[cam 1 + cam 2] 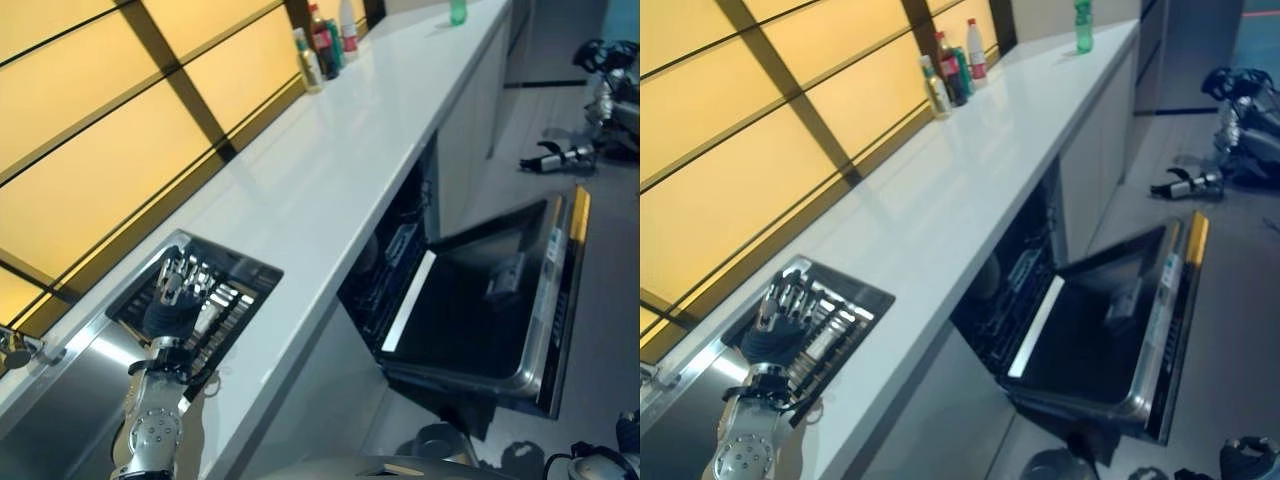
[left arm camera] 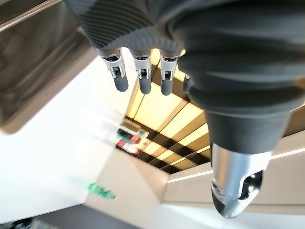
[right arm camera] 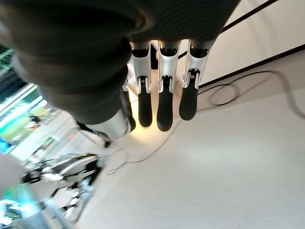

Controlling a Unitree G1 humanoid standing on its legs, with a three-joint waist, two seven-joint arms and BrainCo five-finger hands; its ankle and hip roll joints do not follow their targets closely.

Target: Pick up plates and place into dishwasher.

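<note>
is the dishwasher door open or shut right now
Open: the dishwasher door is folded down flat, and the racks show under the counter.

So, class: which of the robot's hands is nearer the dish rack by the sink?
Left. The left hand hovers over the dish rack, fingers straight. The right hand hangs over floor, away from it.

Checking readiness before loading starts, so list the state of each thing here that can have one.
dishwasher door: open, folded down.
left hand: open, raised over the dish rack, holding nothing.
right hand: partly closed, fingers bending, empty.
green bottle: upright on the counter.
</note>
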